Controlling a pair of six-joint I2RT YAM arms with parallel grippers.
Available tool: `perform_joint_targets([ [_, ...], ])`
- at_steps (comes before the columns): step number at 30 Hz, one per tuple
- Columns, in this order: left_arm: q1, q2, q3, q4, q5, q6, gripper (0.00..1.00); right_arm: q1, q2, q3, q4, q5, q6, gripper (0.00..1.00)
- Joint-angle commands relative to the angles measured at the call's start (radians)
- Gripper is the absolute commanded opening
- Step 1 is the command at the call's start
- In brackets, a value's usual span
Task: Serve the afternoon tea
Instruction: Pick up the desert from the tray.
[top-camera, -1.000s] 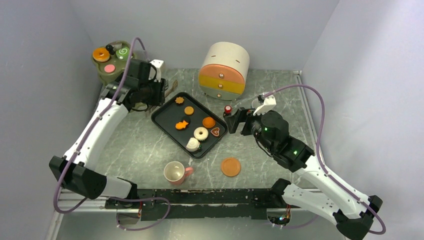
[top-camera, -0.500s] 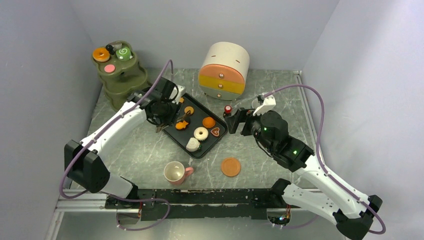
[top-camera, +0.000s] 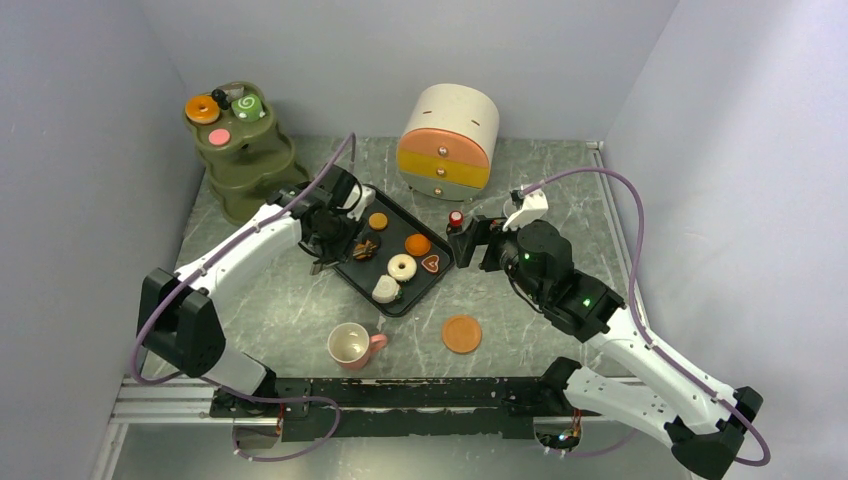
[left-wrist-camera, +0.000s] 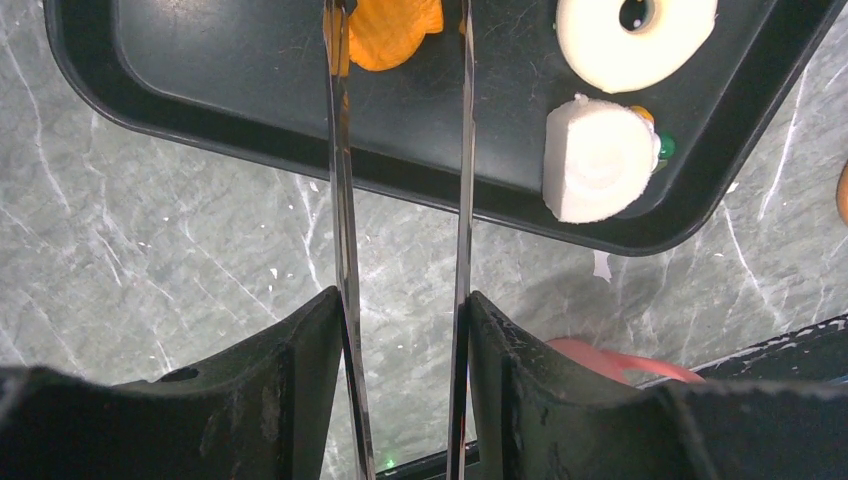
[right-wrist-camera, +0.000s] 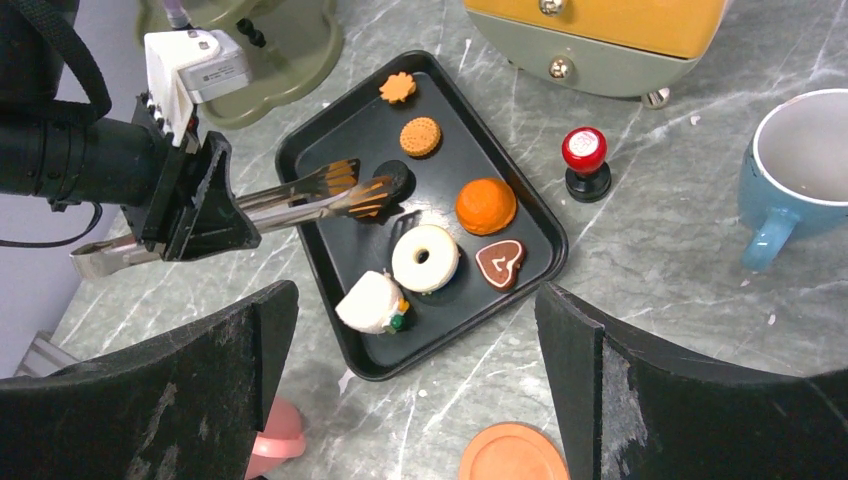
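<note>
My left gripper (top-camera: 330, 232) is shut on metal tongs (left-wrist-camera: 345, 200). The tong tips straddle an orange fish-shaped pastry (left-wrist-camera: 395, 35) on the black tray (top-camera: 405, 305); I cannot tell if they pinch it. Also on the tray are a white doughnut (right-wrist-camera: 425, 257), a white roll (right-wrist-camera: 370, 302), a heart cookie (right-wrist-camera: 498, 262), an orange bun (right-wrist-camera: 486, 205) and two cookies (right-wrist-camera: 420, 136). My right gripper (top-camera: 468, 240) is open and empty, above the table right of the tray. A pink cup (top-camera: 350, 345), an orange saucer (top-camera: 462, 333) and a blue cup (right-wrist-camera: 800, 180) stand on the table.
The olive tiered stand (top-camera: 240, 160) at the back left carries an orange doughnut (top-camera: 202, 108) and a green swirl roll (top-camera: 246, 103). A round drawer unit (top-camera: 450, 140) stands at the back. A red stamp (top-camera: 456, 218) stands right of the tray.
My left arm came down at the tray with the tongs, whose tips now sit around the orange fish pastry. The right arm has barely moved.
</note>
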Motion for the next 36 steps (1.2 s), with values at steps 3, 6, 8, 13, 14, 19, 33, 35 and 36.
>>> perform_joint_targets([
  [3, -0.007, 0.008, -0.001, -0.004, 0.013, 0.023, 0.53, -0.004, -0.008, 0.019, 0.018, -0.001, -0.002, 0.93],
  [6, -0.008, 0.009, -0.010, 0.000, 0.001, 0.019, 0.53, -0.004, -0.013, 0.013, 0.027, -0.004, -0.001, 0.93],
  [8, -0.007, 0.011, -0.009, -0.005, -0.006, 0.015, 0.53, -0.005, -0.012, 0.014, 0.025, -0.005, 0.000, 0.93],
  [13, -0.008, 0.003, -0.005, -0.011, -0.066, 0.004, 0.54, -0.004, -0.009, 0.016, 0.023, -0.006, -0.001, 0.93],
  [14, -0.009, 0.003, -0.005, -0.012, -0.083, 0.002, 0.54, -0.005, -0.010, 0.015, 0.026, -0.005, 0.001, 0.93],
  [19, -0.009, 0.006, -0.009, -0.013, -0.101, -0.002, 0.53, -0.004, -0.015, 0.009, 0.028, -0.009, 0.003, 0.93],
  [33, -0.009, -0.031, -0.006, -0.013, -0.061, -0.009, 0.44, -0.004, -0.003, 0.005, 0.037, -0.015, 0.006, 0.93],
  [35, -0.008, -0.028, -0.009, -0.004, -0.074, -0.018, 0.44, -0.005, -0.002, 0.006, 0.037, -0.017, 0.009, 0.93],
  [36, -0.009, -0.025, -0.012, 0.000, -0.091, -0.023, 0.44, -0.004, -0.002, 0.006, 0.036, -0.018, 0.009, 0.92],
])
